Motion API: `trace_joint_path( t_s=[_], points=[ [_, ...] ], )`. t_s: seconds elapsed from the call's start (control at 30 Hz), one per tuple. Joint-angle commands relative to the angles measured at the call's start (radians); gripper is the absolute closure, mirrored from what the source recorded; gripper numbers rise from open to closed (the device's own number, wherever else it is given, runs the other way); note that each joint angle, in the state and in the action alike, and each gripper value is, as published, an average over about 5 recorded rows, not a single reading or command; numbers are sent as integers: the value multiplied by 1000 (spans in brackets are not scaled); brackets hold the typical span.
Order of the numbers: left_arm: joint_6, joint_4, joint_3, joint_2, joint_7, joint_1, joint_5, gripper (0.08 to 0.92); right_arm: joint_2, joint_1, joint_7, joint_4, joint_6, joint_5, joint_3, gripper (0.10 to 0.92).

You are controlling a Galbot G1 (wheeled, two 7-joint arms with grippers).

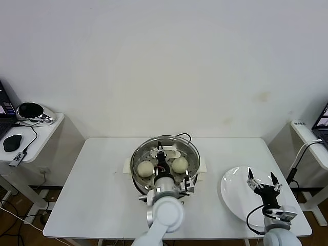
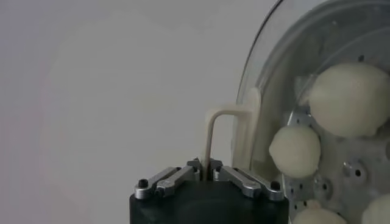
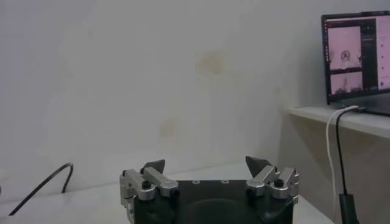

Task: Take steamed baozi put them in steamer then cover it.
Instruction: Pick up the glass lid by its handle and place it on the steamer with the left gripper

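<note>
The steamer (image 1: 137, 174) stands mid-table, shiny steel on a cream-white base. The clear glass cover (image 2: 263, 73) lies over it, and its cream-white bar handle (image 2: 211, 131) is pinched in my left gripper (image 2: 206, 167), which is shut on it. In the head view the left gripper (image 1: 162, 163) reaches over the pot from the near side. Several creamy-white baozi (image 2: 353, 97) sit on the perforated tray under the glass; two baozi (image 1: 145, 168) show in the head view. My right gripper (image 1: 263, 180) hovers open and empty over the plate, its jaws wide in the right wrist view (image 3: 206, 164).
An empty white plate (image 1: 233, 200) lies at the table's right. The steamer's black cord (image 1: 184, 136) trails behind the pot. Side tables flank the work table: a mouse and cables at left (image 1: 13, 142), a laptop (image 3: 356, 55) at right.
</note>
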Motion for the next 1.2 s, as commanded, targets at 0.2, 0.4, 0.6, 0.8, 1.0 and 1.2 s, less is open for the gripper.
trace_joint_path(
  t_s=[0.2,0.4,0.6,0.8,1.0,1.2],
  points=[
    [43,14,-4,-3,-9,2,8,853,2,1,0,-4,3,-6,0,203],
    [42,27,-5,-2,-21,6,2,853,1,2,-2,-4,5,-6,0,203],
    [42,36,-7,-2,-41,11,-13,853,0,9,-2,-8,3,-6,-1,203],
    [40,50,-13,-1,-82,18,-33,853,0,7,-2,-2,3,-7,-2,203],
    [36,56,-9,-1,-111,22,-46,853,3,8,-2,-3,4,-10,-5,203],
    [28,61,-9,0,-132,25,-51,853,4,8,-2,-5,6,-13,-6,203]
  ],
)
